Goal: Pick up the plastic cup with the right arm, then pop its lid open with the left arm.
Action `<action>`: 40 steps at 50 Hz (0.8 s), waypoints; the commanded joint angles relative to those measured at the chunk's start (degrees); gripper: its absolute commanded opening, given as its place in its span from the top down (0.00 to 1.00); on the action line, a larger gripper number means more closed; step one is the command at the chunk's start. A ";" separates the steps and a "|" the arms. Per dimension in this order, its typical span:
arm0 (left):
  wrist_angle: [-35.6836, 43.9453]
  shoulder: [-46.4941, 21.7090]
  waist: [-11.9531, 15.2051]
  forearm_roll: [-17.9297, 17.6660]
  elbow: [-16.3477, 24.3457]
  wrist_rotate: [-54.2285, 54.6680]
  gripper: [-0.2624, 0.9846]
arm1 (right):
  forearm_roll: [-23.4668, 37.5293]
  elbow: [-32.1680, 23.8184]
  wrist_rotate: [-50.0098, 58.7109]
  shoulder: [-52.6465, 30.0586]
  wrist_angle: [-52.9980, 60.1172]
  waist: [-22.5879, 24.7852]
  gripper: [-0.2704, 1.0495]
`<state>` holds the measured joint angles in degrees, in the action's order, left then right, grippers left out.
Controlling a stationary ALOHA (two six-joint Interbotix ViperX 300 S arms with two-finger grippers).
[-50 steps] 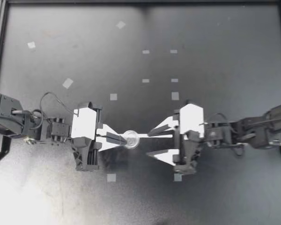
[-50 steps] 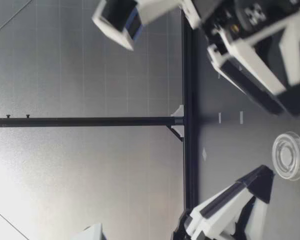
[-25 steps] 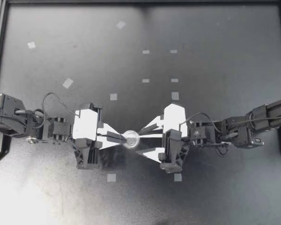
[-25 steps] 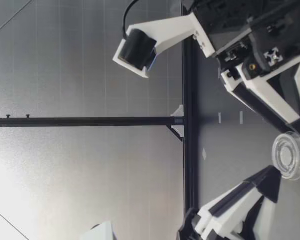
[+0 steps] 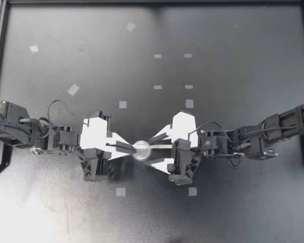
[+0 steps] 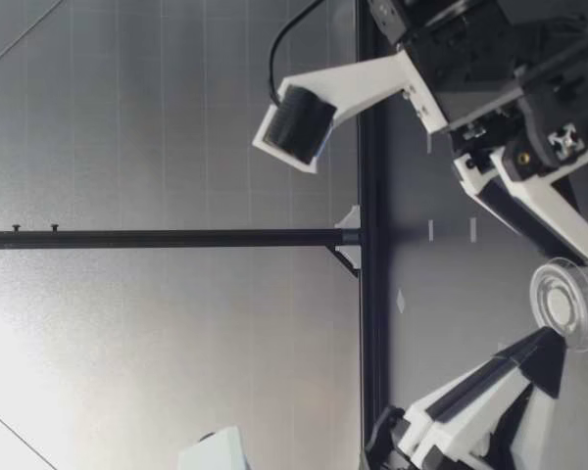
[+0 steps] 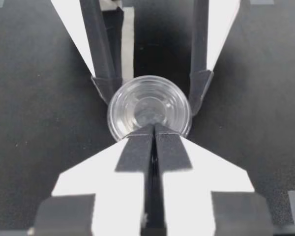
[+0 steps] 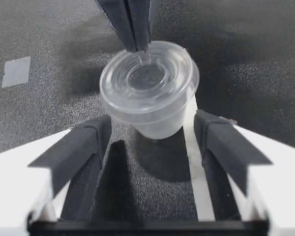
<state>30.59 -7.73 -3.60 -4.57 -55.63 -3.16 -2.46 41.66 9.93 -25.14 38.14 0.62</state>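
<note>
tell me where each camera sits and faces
top view: above table, straight down; left gripper and right gripper at the clear cup.
low view: table height, across; both grippers beside the cup.
left wrist view: along shut fingers pinching the cup's rim.
right wrist view: along open fingers flanking the cup.
both wrist views share the cup and left fingertips.

Clear cup [image 5: 141, 150], black table [image 5: 233, 76], whitish tape squares [image 5: 122, 105].

My left tool [image 5: 133, 148] and my right tool [image 5: 152, 151] share one build: white wedge fingers [image 7: 88, 187] tipped with black pads [image 7: 137, 147], on white-and-black blocks. The arms [image 5: 273, 129] behind are black, boxy links. A thin black cable [image 5: 54, 104] loops at 12 o'clock of the left wrist. A black round camera [image 6: 296, 125] sits on a white bracket [image 6: 372, 83].
</note>
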 commanded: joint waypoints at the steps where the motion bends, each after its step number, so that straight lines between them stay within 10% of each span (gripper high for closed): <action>1: 0.53 0.62 0.35 0.00 0.35 -0.09 0.81 | -0.09 -1.14 -0.09 0.70 0.18 -0.44 0.27; 40: 0.53 -0.35 0.35 -0.09 0.35 -0.09 0.81 | 0.00 -2.64 0.00 1.14 -3.96 -0.44 0.28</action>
<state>30.59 -8.70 -3.43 -4.57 -55.63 -3.25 -2.55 39.90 9.84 -25.40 34.72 0.44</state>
